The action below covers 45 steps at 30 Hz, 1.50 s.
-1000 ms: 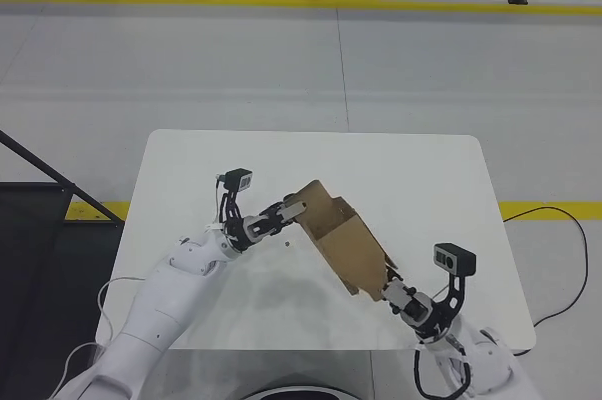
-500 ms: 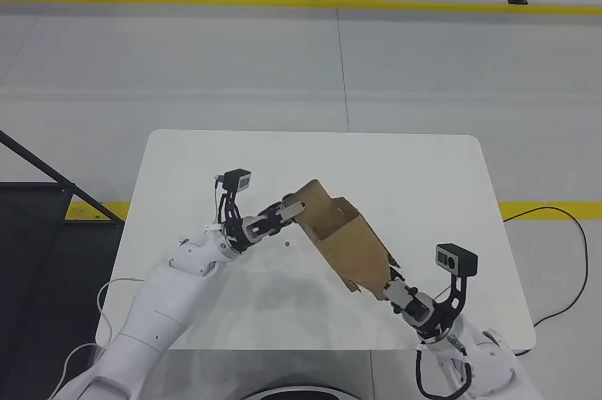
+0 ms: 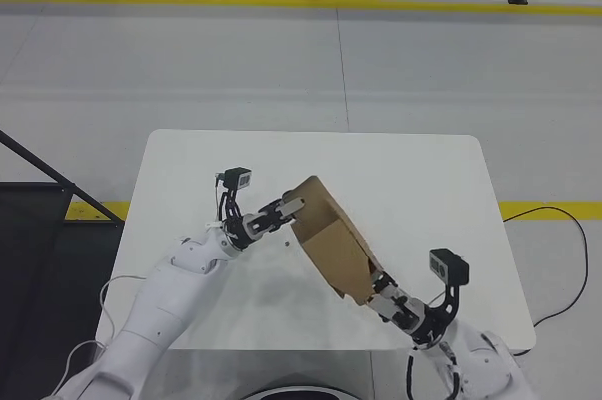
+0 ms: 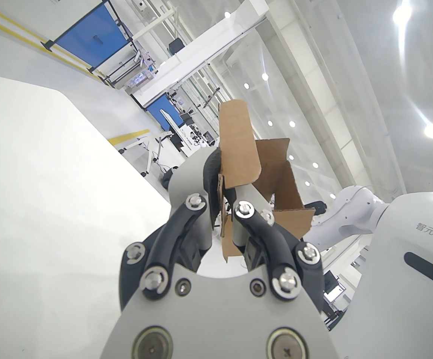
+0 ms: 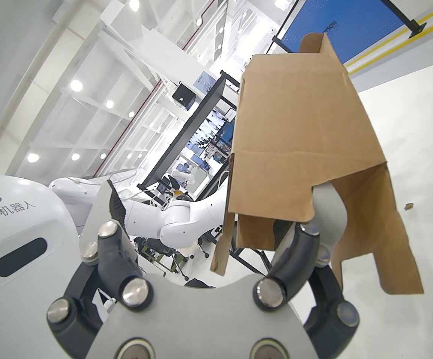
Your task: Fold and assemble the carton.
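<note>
Right wrist view: right gripper (image 5: 216, 196) wide, one finger (image 5: 328, 203) half-hidden behind carton (image 5: 302, 121); left gripper (image 4: 220, 188) clamped on flap (image 4: 237, 147).

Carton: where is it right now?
Top view: the carton is held over the middle of the white table, between the left gripper clamped on its far flap and the right gripper at its near end.

Right gripper (image 3: 377, 291): has shifted toward the left gripper (image 3: 289, 208) and is now closer to it than a second ago.
Carton (image 3: 333, 243): the end farthest from the left gripper has swung in along with the right gripper. Seen from above, the body now looks narrower and steeper, and less of its open inside shows.
</note>
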Available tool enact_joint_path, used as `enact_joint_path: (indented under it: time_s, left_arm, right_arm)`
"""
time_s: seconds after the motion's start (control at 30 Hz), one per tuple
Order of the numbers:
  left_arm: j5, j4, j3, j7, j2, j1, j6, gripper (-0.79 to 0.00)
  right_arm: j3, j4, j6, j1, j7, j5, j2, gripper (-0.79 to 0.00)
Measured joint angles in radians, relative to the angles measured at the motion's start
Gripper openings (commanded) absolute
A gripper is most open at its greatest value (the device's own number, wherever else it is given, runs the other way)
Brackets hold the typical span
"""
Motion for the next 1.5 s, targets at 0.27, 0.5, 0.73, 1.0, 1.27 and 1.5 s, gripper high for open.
enact_joint_path:
  time_s: [0.27, 0.5, 0.73, 1.0, 1.27, 1.5]
  left_arm:
    - [-0.001, 0.039, 0.009, 0.000, -0.008, -0.014, 0.000, -0.785]
    - [-0.005, 0.052, 0.015, 0.000, -0.011, -0.018, 0.000, -0.785]
    - [-0.015, 0.064, 0.017, 0.000, -0.011, -0.022, 0.000, -0.785]
    - [-0.025, 0.078, 0.024, 0.000, -0.013, -0.029, 0.000, -0.785]
    - [-0.030, 0.083, 0.027, 0.000, -0.013, -0.032, 0.000, -0.785]
    - [-0.032, 0.082, 0.028, 0.000, -0.013, -0.032, 0.000, -0.785]
  right_arm:
    - [0.003, -0.022, 0.003, -0.028, -0.087, -0.075, -0.006, 0.000]
    - [0.011, -0.033, 0.018, -0.040, -0.141, -0.129, -0.010, 0.000]
    - [0.010, -0.064, 0.057, -0.052, -0.213, -0.301, -0.017, 0.000]
    - [-0.014, -0.091, 0.117, -0.069, -0.318, -0.496, -0.027, -0.108]
    - [-0.026, -0.091, 0.151, -0.069, -0.377, -0.546, -0.034, -0.394]
    - [-0.027, -0.086, 0.167, -0.073, -0.411, -0.549, -0.037, -0.437]
